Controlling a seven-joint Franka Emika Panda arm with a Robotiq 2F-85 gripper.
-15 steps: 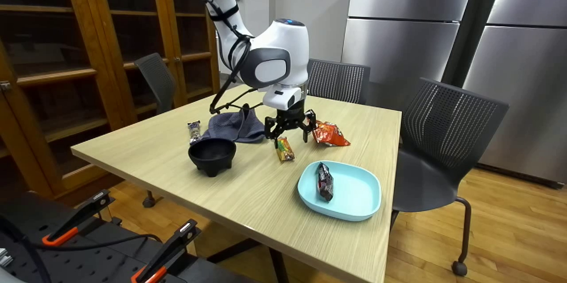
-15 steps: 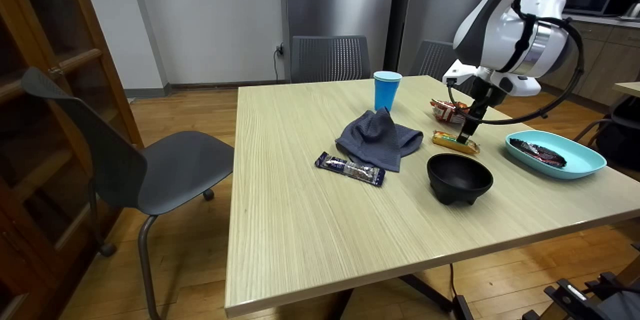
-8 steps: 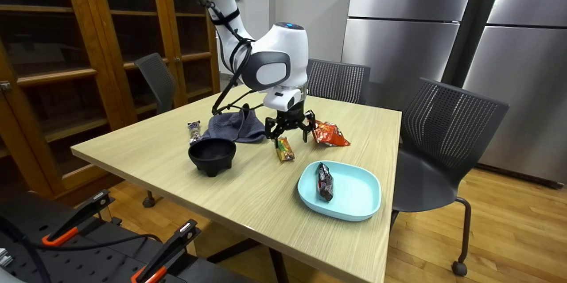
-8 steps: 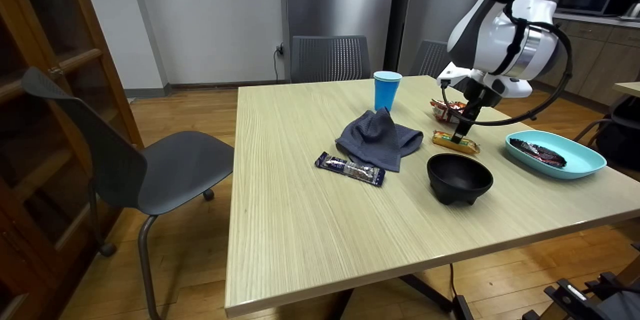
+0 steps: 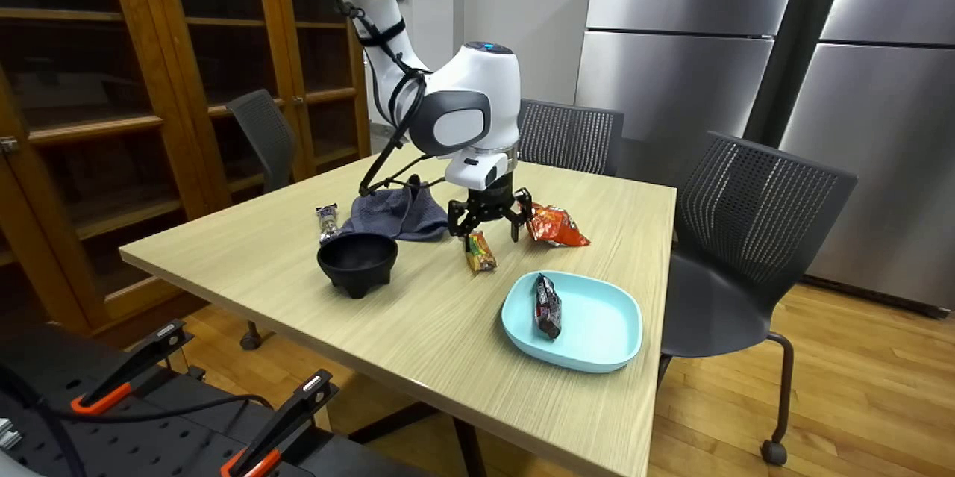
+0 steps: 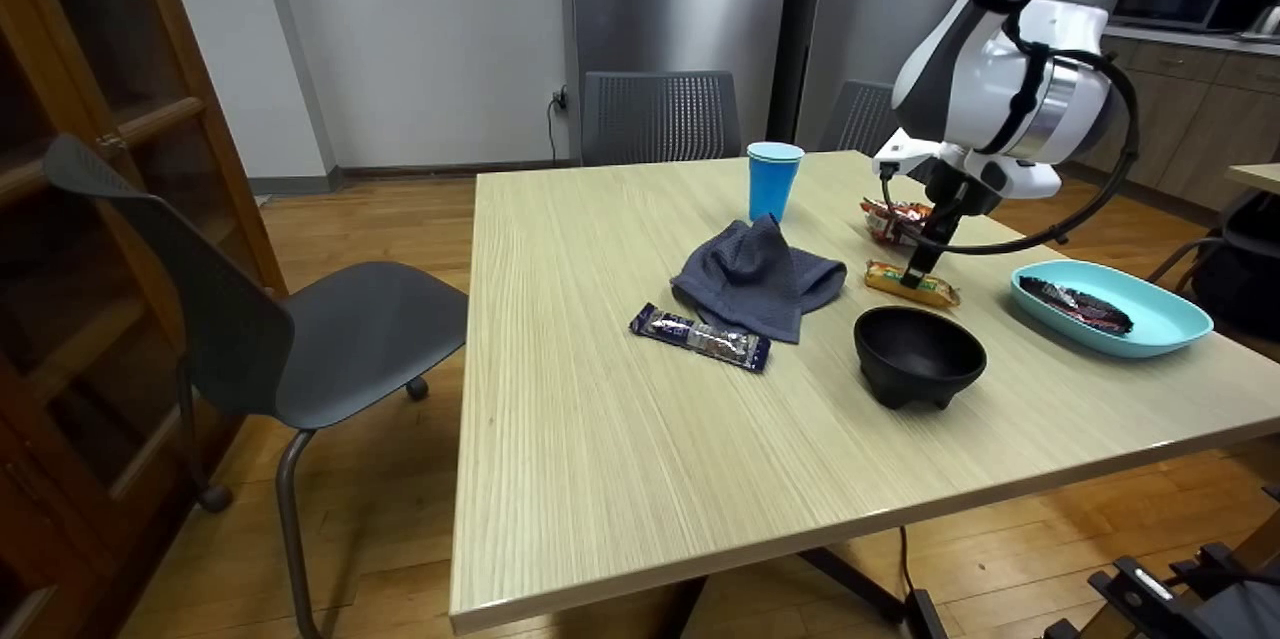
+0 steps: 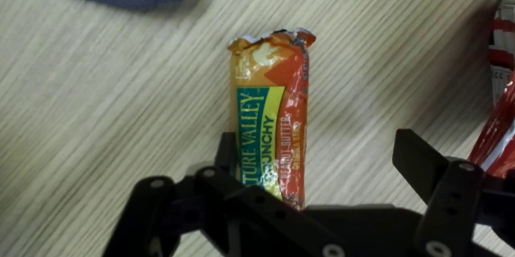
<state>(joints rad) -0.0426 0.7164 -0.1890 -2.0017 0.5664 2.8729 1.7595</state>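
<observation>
The gripper (image 7: 316, 148) hung pointing down, low over the table (image 6: 600, 439), its jaws wide apart and clamped on nothing. The bar (image 7: 269, 120) lay flat on the tabletop between them, off centre: one jaw stood right at its long edge, touching or not I could not tell, while the other stood well clear of it, near the red bag (image 5: 556, 226). By my judgement the work on the bar was only at an early stage. The jaws were in place astride it, and that much was done; they had not yet closed, and the bar rested with its whole length on the table, so the grip itself was left to make. A crumpled cloth (image 6: 740, 269) lay near on one side, the upright bowl (image 5: 358, 268) near on another. The tray (image 5: 600, 320) stood near too, with a black packet (image 5: 548, 307) lying in it, toward one side. Farther off, a blue packet (image 6: 702, 337) lay just beside the cloth, seen in both exterior views. The cup (image 6: 773, 187) stood upright behind the cloth in an exterior view. Beyond the table were chairs (image 6: 360, 349) and steel fridges (image 5: 671, 89).
</observation>
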